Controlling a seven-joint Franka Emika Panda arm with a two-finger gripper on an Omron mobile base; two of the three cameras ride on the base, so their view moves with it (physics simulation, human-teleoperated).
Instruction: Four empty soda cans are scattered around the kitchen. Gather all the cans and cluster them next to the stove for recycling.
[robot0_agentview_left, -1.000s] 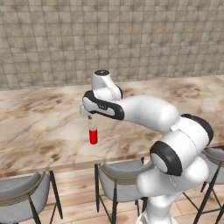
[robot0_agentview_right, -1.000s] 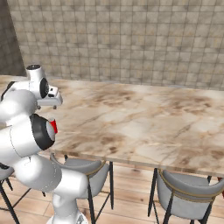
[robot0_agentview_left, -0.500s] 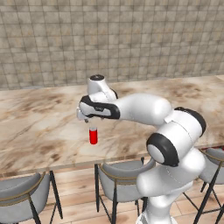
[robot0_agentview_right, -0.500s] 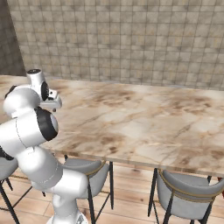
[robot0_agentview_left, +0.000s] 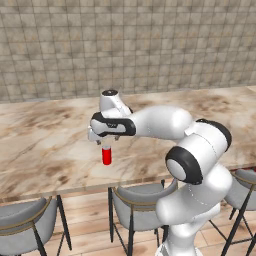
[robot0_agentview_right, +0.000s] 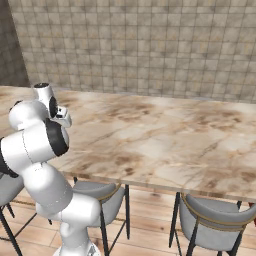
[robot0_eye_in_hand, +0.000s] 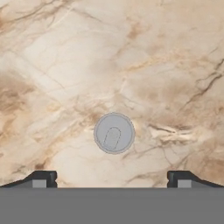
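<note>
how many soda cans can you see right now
1. A red soda can stands upright on the marble counter, near its front edge, right below the open gripper. Others may be out of frame.

Worktop (robot0_agentview_left: 45, 145): polished beige-brown marble with darker veining. Soda can (robot0_agentview_left: 106, 155): glossy red body, and its matt silver metal top (robot0_eye_in_hand: 114, 133) at frame centre. Wall (robot0_agentview_left: 150, 45): matt tan stone tiles. Chairs (robot0_agentview_right: 212, 220): smooth grey seat shells on thin dark metal legs. Floor (robot0_agentview_right: 145, 235): wood planks.
</note>
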